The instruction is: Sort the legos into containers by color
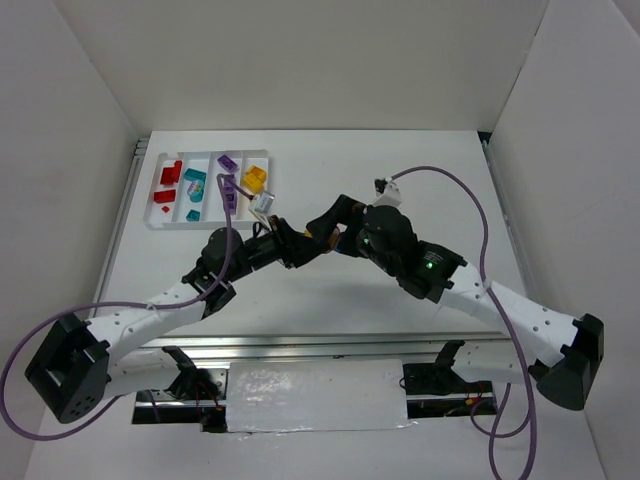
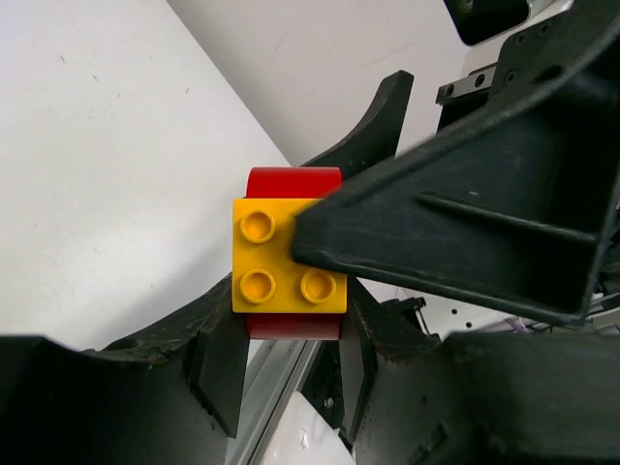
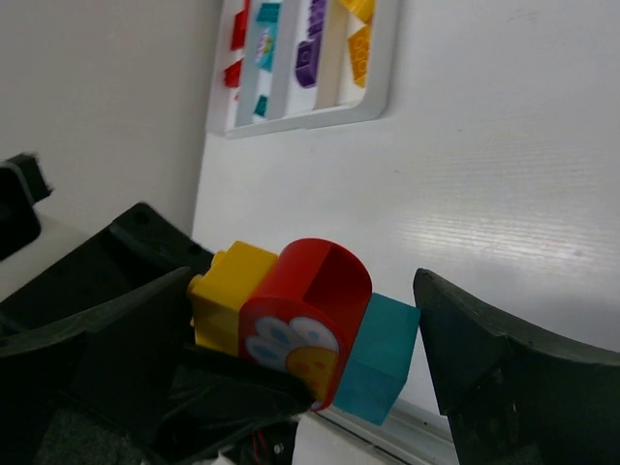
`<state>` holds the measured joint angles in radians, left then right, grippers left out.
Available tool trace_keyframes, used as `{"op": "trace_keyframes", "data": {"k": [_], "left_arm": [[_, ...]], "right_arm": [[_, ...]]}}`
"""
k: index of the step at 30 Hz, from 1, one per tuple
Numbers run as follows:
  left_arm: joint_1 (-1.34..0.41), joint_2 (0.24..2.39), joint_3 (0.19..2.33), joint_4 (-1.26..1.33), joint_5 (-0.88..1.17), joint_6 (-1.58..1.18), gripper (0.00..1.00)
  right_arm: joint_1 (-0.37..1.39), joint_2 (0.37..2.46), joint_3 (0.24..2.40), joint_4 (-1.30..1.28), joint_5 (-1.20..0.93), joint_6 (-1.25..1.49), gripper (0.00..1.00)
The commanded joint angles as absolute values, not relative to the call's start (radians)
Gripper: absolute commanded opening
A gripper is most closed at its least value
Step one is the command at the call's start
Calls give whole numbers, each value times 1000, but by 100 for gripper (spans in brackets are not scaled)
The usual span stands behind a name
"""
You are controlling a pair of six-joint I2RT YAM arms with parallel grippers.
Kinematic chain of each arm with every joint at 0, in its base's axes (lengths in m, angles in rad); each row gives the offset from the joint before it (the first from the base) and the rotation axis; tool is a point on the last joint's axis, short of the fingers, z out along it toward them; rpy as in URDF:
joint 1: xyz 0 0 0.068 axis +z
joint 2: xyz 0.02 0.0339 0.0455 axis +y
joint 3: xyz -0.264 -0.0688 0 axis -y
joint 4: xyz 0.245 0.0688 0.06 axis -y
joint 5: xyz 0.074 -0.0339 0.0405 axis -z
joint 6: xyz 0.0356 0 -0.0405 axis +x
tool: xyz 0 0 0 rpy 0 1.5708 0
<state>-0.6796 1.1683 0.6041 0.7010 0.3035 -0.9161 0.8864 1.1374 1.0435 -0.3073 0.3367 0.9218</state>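
White walls are closing in a white table (image 1: 400, 200), and both arms are reaching over it from the near edge. The left arm (image 1: 150, 310) is stretching forward and inward with its elbow bent. The right arm (image 1: 480, 290) is folding in from the other side, so the two wrists are meeting above the middle of the table, near the tray's (image 3: 310, 121) closest corner.

Between them a lego stack (image 3: 291, 329) is hanging in the air: a yellow brick (image 2: 276, 262), a rounded red piece (image 3: 329, 276) and a teal brick (image 3: 383, 354) joined in a row. The red piece is showing a printed picture on its round face, with white paw-shaped marks and a yellow shape. Any lettering on it is too small to read.

The left gripper (image 2: 291, 334) is pinching the stack, its two pads pressing the sides of the yellow and red parts. The right gripper (image 3: 302, 291) is straddling the same stack with its jaws spread wide, leaving a clear gap beside the teal brick.

Sorted pieces are lying in the tray: red legos (image 1: 168, 180), teal legos (image 1: 194, 182), purple legos (image 1: 228, 175) and yellow legos (image 1: 255, 178), each colour in its own compartment.
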Motion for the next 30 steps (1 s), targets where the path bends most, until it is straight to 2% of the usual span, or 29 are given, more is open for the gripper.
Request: {"op": "trace_keyframes", "data": {"k": [1,4,8,11,17,20,21,25,28,30], "left_arm": [[-676,1097,604,684,278,-847,0],[-675,1068,610,651,298,-841,0],[-673,1035,607,656,342,-862,0],[-673,1029,598,705,399,-900,0],[-675,1060,574,924,557,-1012,0],[-675,1062,561,963,584,-1038,0],[-675,1052,558,957,586,-1035,0],[-675,1029,561,908,568,-1009,0],[-675,1022,565,887,561,-999,0],[-675,1023,561,887,560,-999,0]], "right_arm": [[864,1025,974,-166,200,847,100],[809,962,896,-68,109,806,100],[698,896,766,96,-201,729,100],[677,850,685,275,-341,695,98],[672,821,611,441,-452,650,96],[664,812,588,520,-503,663,82],[666,810,583,532,-518,669,72],[664,799,557,584,-555,678,60],[663,772,520,675,-574,701,31],[663,765,512,687,-578,707,20]]}}
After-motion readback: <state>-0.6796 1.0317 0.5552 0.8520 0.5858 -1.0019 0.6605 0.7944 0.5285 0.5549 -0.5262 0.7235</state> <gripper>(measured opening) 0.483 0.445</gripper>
